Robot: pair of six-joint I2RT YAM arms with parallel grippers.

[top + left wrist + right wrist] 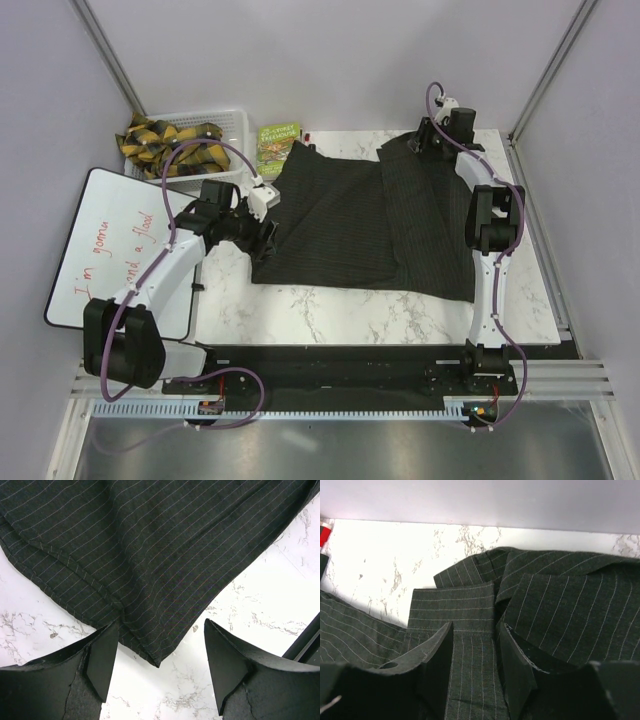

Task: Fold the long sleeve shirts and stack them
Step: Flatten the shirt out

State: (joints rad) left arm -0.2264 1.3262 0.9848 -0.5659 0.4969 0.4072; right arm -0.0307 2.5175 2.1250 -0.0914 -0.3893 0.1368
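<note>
Right now 1 dark pinstriped shirt (370, 220) is lying spread across the middle of the marble table (330, 315), reaching from the centre to the right side, with its right part rumpled and folded over.

Left claw (262, 210) is hanging at the shirt's left edge. From its wrist view it (160, 660) is standing released, jaws wide apart, and a corner of the shirt (150, 580) is pointing into the gap between the 2 fingers (102, 660).

Right claw (428, 140) is sitting at the shirt's far right corner, upper right of the overhead frame. Its fingers (437, 665) are set closer together with striped cloth (560, 610) between them, though I cannot tell if they are pinching it.

At upper left, a white basket (235, 125) is holding yellow-and-black cloth, and a green book (278, 148) is lying just beside it.
</note>
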